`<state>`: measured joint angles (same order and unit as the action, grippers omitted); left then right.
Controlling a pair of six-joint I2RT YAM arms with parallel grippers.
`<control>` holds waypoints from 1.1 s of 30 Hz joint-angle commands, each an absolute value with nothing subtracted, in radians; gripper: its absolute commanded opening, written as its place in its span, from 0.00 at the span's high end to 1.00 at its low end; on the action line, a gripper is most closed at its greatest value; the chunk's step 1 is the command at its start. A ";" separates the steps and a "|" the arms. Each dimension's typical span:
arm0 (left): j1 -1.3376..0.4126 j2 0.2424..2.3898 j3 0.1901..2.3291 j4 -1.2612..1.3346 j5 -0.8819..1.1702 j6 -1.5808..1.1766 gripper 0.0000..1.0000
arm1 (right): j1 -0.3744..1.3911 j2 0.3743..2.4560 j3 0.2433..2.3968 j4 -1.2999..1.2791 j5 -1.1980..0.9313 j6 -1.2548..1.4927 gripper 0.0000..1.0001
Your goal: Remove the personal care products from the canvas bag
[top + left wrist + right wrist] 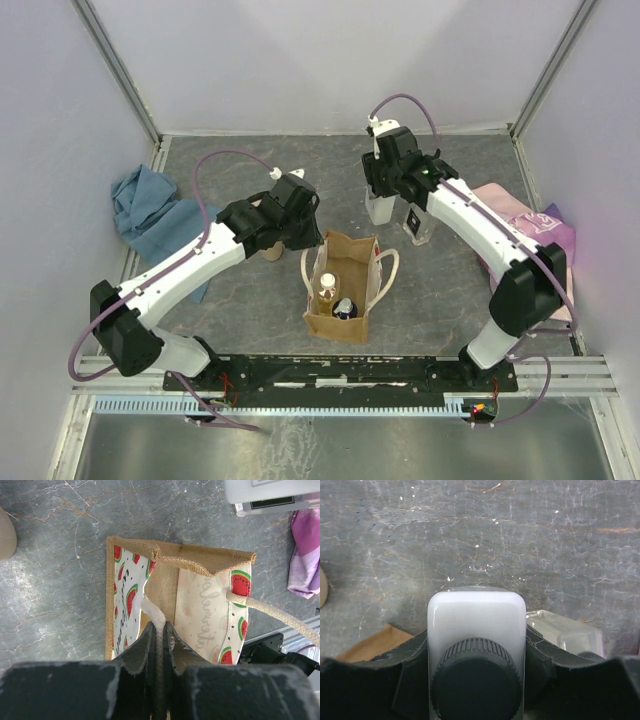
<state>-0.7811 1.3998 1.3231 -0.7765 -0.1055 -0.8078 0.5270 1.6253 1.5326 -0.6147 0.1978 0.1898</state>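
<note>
The tan canvas bag [350, 262] stands open mid-table, with watermelon print on its outer sides. Inside stand a small amber bottle [327, 290] and a dark blue one [345, 309]. My left gripper [305, 238] [160, 630] is shut on the bag's cream left handle [152, 611]; the other handle [280, 616] hangs loose. A white squarish bottle [476, 615] [379, 208] with a dark cap is pinched by my right gripper [476, 647] [384, 192] beyond the bag. Just right of it stands a clear bottle [419, 226] [570, 630]. A beige bottle [271, 250] is partly hidden behind the left arm.
A crumpled blue cloth [150, 210] lies at the left edge of the dark marbled table [250, 300]. A pink-purple cloth [530, 235] [305, 550] lies at the right, under the right arm. Grey walls enclose the back and sides.
</note>
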 commanded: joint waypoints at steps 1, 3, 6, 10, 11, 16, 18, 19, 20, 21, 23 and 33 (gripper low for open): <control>-0.779 1.391 1.392 -0.724 -0.130 -0.781 0.95 | 0.528 1.667 1.541 -0.394 0.298 0.216 0.63; -0.781 1.386 1.386 -0.726 -0.134 -0.779 0.94 | 0.524 1.692 1.522 -0.351 0.340 0.210 0.60; -0.781 1.382 1.376 -0.728 -0.137 -0.775 0.93 | 0.513 1.728 1.519 -0.331 0.361 0.209 0.59; -0.781 1.388 1.373 -0.729 -0.134 -0.773 0.93 | 0.503 1.780 1.511 -0.314 0.365 0.215 0.61; -0.780 1.390 1.372 -0.729 -0.132 -0.773 0.93 | 0.501 1.791 1.506 -0.308 0.365 0.216 0.61; -0.781 1.396 1.371 -0.729 -0.130 -0.767 0.92 | 0.492 1.818 1.476 -0.285 0.383 0.229 0.54; -0.781 1.394 1.371 -0.730 -0.132 -0.765 0.92 | 0.490 1.806 1.450 -0.260 0.400 0.229 0.49; -0.781 1.394 1.371 -0.731 -0.136 -0.764 0.92 | 0.489 1.800 1.440 -0.247 0.408 0.229 0.46; -0.781 1.394 1.373 -0.732 -0.137 -0.763 0.92 | 0.489 1.794 1.435 -0.244 0.415 0.227 0.42; -0.781 1.394 1.374 -0.732 -0.137 -0.760 0.92 | 0.488 1.790 1.434 -0.247 0.428 0.227 0.38; -0.781 1.397 1.379 -0.735 -0.136 -0.759 0.89 | 0.489 1.771 1.428 -0.245 0.454 0.227 0.23; -0.785 1.377 1.555 -0.898 -0.302 -0.688 0.35 | 0.519 1.505 1.435 -0.356 0.300 0.211 0.00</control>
<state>-0.7815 1.4010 1.4158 -0.8181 -0.1623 -0.7650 0.4931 1.6611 1.3712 -0.3111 0.3908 0.2195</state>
